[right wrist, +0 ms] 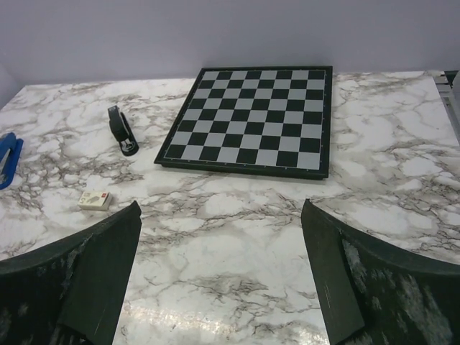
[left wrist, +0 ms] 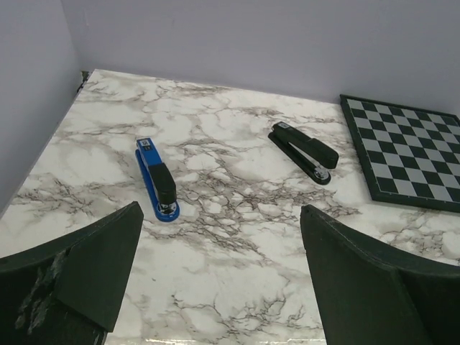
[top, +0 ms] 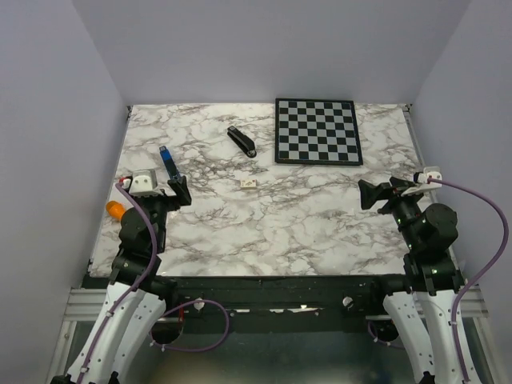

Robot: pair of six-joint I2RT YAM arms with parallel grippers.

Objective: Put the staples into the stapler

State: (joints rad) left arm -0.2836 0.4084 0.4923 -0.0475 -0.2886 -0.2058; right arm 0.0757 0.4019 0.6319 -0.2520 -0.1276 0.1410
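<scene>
– Marbled white tabletop (top: 320, 224) holds a blue plastic stapler (top: 169, 164), a black stapler (top: 242, 142) and a small white cardboard box (top: 249, 183); loose staples not visible.
– Spread and empty: left gripper (left wrist: 221, 208), right gripper (right wrist: 220, 204). Risk: 2 staplers, wrong pick.

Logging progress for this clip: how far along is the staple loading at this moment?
Done: nothing visible; the blue stapler and black stapler lie shut. In hand: nothing; left gripper and right gripper are open and empty. Left: everything; no loose staples show, only a small white box mid-table.
</scene>
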